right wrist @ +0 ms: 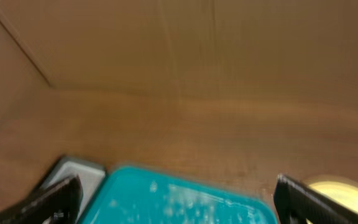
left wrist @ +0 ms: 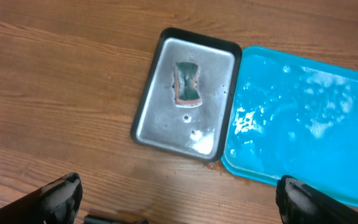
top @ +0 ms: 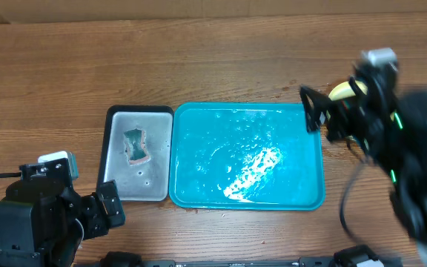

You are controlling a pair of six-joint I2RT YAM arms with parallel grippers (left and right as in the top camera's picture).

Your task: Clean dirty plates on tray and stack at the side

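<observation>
Overhead view: shows the turquoise tray (top: 199, 156) wet and bare of plates. Adjoining its left rim, the grey metal tray (top: 117, 185), carrying the sponge (top: 136, 144).

Left jaws: released, spread wide, gripping nothing. Grey metal tray ahead of them, sponge roughly in line with the gap. Judged a standby posture, kept clear of the wash area.

Right jaws: released, spread wide, empty, held at the turquoise tray's far right corner and aimed across it.

Yellow plate (top: 345, 90): on the table just outside that corner, below the right-hand finger in the right wrist view. Judged placed there as the side stack, away from the wet tray. Number of plates stacked: cannot tell, arm in front.
</observation>
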